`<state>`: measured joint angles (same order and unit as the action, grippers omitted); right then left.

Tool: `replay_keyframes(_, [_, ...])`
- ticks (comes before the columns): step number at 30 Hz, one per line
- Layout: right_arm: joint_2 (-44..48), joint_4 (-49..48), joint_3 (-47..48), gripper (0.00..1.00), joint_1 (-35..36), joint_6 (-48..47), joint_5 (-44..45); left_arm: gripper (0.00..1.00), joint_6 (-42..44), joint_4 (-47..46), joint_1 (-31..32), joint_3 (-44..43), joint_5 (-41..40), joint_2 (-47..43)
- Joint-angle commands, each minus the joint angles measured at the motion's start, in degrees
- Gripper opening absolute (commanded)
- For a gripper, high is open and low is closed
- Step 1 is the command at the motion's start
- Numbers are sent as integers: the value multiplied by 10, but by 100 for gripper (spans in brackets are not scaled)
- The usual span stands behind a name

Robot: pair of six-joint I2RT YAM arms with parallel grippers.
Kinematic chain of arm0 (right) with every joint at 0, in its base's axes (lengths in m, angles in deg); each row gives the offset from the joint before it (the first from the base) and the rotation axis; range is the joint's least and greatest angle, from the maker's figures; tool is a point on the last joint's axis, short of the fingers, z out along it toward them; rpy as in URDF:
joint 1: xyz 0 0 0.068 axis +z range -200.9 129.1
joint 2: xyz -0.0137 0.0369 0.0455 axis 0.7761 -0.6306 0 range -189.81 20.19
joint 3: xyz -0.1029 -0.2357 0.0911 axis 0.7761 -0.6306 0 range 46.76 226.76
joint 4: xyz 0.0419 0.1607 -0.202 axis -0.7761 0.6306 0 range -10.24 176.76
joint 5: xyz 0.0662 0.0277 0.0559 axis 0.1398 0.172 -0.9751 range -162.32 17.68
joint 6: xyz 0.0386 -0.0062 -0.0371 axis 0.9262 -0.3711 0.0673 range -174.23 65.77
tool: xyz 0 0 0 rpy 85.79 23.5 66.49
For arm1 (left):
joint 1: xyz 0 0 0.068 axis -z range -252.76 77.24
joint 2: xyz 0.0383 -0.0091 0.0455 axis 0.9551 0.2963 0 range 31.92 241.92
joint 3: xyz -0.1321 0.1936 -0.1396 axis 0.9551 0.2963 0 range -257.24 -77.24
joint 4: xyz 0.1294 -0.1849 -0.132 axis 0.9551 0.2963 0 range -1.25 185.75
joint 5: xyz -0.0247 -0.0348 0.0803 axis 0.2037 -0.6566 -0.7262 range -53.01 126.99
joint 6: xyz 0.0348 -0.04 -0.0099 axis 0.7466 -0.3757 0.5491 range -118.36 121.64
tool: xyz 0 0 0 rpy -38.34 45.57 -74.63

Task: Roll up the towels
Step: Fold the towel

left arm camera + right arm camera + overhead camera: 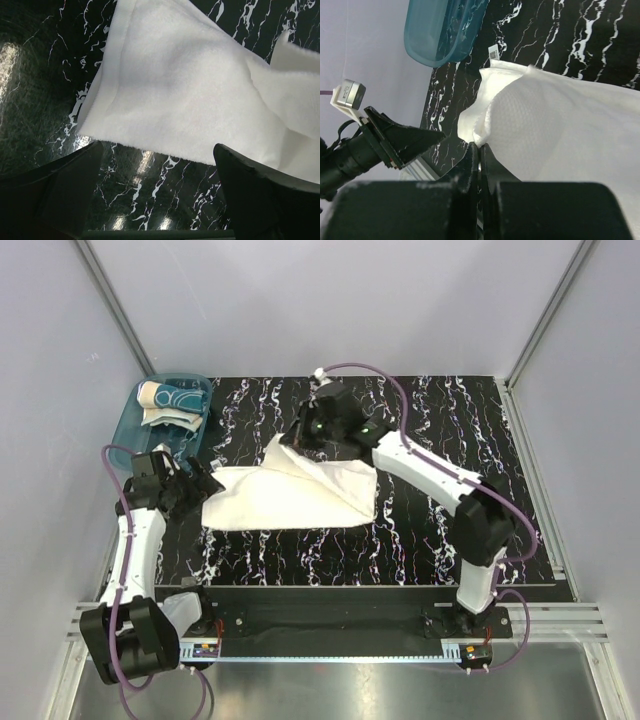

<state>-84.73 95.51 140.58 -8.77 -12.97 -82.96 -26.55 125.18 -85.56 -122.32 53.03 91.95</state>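
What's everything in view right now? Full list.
large white terry towel: one, white, spread mid-table, far corner lifted
small cream-tan towel with teal-blue print: one, cream and teal, inside the tub
translucent teal plastic tub: one, teal, far left corner of the table
black white-veined table: one, black with white streaks, under everything
robot arms: two, white and black, bases at the near edge
left claw: one, black, open, at the white towel's left edge
right claw: one, black, shut on the white towel's far corner
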Motion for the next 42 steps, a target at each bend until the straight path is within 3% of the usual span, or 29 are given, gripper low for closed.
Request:
replay_keyframes(1, [-20,-43,58,0,34,16,65,99,19,16,1,-15,15,-24])
replay_keyframes(8, [-25,-103,91,0,88,12,156,99,15,-4,1,4,3,-48])
replay_keyframes(13, [-94,-81,180,0,137,-27,159,99,13,-4,1,3,-5,-41])
replay_keyframes(20, [-211,-121,196,0,186,-35,165,99,9,5,1,-1,-35,-39])
replay_keyframes(27, [-252,-116,182,0,213,-43,137,99,2,22,0,-6,-79,-38])
replay_keyframes(28, [-255,-114,182,2,214,-42,127,99,3,22,0,-5,-79,-37])
replay_keyframes(29, [-259,-109,187,26,214,-43,118,99,2,22,0,-5,-79,-34])
replay_keyframes(33, [-247,-85,181,86,217,-49,120,99,2,25,-1,-6,-76,-25])
replay_keyframes(36, [-199,-90,143,100,216,-61,145,99,1,28,0,-6,-84,-24])
replay_keyframes(42, [-76,-50,45,100,212,-91,234,99,-16,32,-3,-3,-85,-25])
